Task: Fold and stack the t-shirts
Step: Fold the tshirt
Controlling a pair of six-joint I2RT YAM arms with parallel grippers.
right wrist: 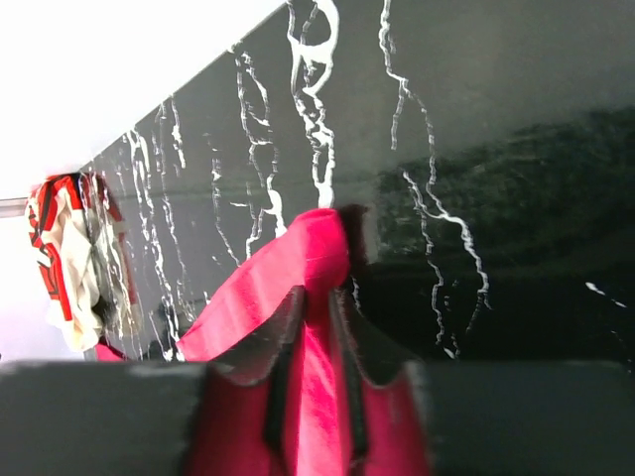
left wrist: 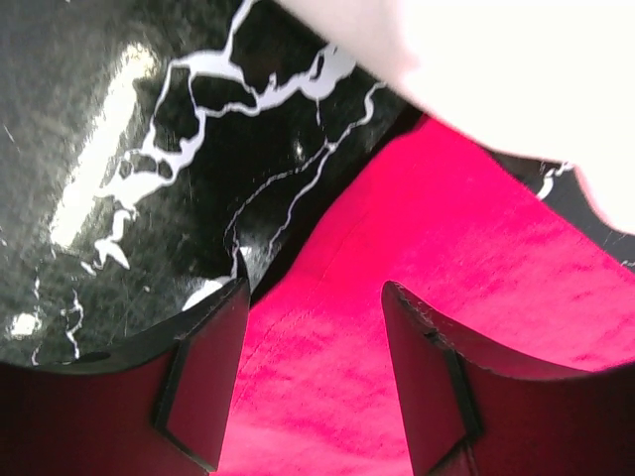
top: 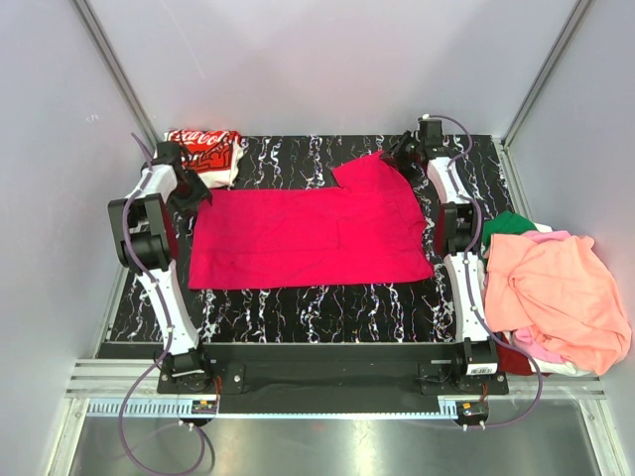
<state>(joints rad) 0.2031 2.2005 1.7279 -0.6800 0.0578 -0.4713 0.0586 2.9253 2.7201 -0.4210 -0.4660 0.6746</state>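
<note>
Overhead, the crimson tee (top: 308, 233) is lying mid-frame on the black marbled table (top: 298, 302) between pale walls (top: 317, 59); low in its wrist view the left gripper (left wrist: 316, 288) is gaping over the cloth, while, low in its own, the right gripper (right wrist: 319, 297) is pinching a fold.

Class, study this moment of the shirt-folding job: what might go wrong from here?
The right end effector pinches only a thin corner of the crimson t-shirt, which may slip free. The left end effector is open, gripping nothing; a one-sided pull may skew the cloth.
</note>
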